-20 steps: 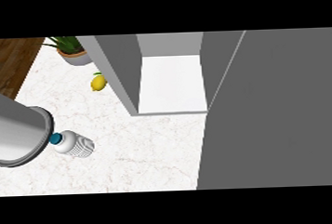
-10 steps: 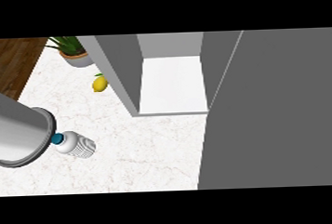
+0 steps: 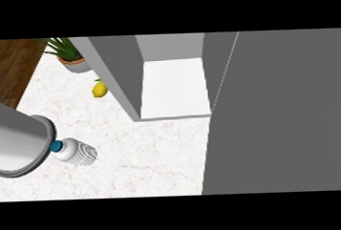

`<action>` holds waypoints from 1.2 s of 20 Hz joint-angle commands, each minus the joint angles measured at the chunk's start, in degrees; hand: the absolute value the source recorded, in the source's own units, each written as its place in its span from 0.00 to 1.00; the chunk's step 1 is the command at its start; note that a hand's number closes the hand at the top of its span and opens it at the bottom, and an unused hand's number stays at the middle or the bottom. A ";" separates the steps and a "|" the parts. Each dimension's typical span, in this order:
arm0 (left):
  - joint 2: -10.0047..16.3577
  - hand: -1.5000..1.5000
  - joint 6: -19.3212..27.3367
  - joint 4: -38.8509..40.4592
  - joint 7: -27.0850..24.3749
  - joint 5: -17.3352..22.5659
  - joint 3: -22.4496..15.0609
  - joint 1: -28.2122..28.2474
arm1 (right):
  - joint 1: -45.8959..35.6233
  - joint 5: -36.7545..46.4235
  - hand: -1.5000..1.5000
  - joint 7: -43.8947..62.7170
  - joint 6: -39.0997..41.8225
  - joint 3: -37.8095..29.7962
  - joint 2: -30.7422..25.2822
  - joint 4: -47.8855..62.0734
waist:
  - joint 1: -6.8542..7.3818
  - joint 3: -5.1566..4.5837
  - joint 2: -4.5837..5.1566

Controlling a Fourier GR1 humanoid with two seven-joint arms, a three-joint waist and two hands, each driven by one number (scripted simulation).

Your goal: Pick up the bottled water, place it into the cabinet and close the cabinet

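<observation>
My left hand doesn't show, so I can't tell whether it's wide, narrow or holding anything; none of my arm is in shot either. A grey tube-shaped object stands on the counter at the lower left w/ its rimmed end toward the counter's middle. Right beside that rim sits the small clear ribbed plastic water bottle (image 3: 77,152). Its body looks whitish and rounded w/ ridges around it, and its teal cap (image 3: 56,146) points at the grey object's end, meeting it in this view. Can't tell if the bottle stands or lies. It rests on the white marbled counter (image 3: 146,156), left of and nearer to me than the grey cabinet (image 3: 123,75), well apart from the opening. The cabinet is open, w/ its white inner floor (image 3: 176,88) bare and its big flat grey door (image 3: 286,113) filling the right side. A yellow lemon (image 3: 100,89) lies just beside the cabinet's left wall, and a green leafy plant in a tan pot (image 3: 67,52) is at the far corner, near the lemon.
</observation>
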 commanded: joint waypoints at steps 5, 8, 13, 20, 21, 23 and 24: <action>-7.59 0.00 -0.17 9.72 0.67 -10.22 -4.57 -1.61 | -1.14 2.26 0.00 1.58 -0.83 -0.51 -1.07 -2.75 | -1.77 -2.01 1.86; -8.75 0.00 -1.66 12.71 -0.97 -13.69 -4.25 -2.91 | -1.86 2.83 0.00 1.37 -1.38 1.45 -0.52 -1.62 | -1.75 -2.09 1.89; -10.64 0.00 -3.69 18.20 -5.65 -21.19 -2.21 -4.81 | -2.16 1.72 0.00 2.54 -1.88 0.52 -1.26 -2.88 | -2.06 -2.23 2.02; -15.61 0.00 -2.90 25.86 -14.31 -31.57 -2.75 -8.38 | -1.60 2.57 0.00 2.03 -2.97 1.94 -1.86 -3.52 | -1.92 -2.20 1.85; -16.09 0.00 -3.13 27.31 -16.71 -34.45 -3.27 -8.80 | -0.61 1.98 0.00 2.82 -2.80 1.43 -2.78 -5.64 | -1.54 -2.12 1.70; -14.86 0.00 -2.43 32.04 -22.06 -38.89 -2.67 -11.48 | -0.36 3.67 0.00 2.88 -3.39 2.70 -2.81 -3.85 | -1.19 -2.12 1.72; -14.83 0.00 -0.66 34.73 -21.97 -40.28 -3.55 -14.16 | -3.84 5.26 0.00 3.46 -4.64 2.94 -1.44 -2.74 | -1.29 -2.20 1.86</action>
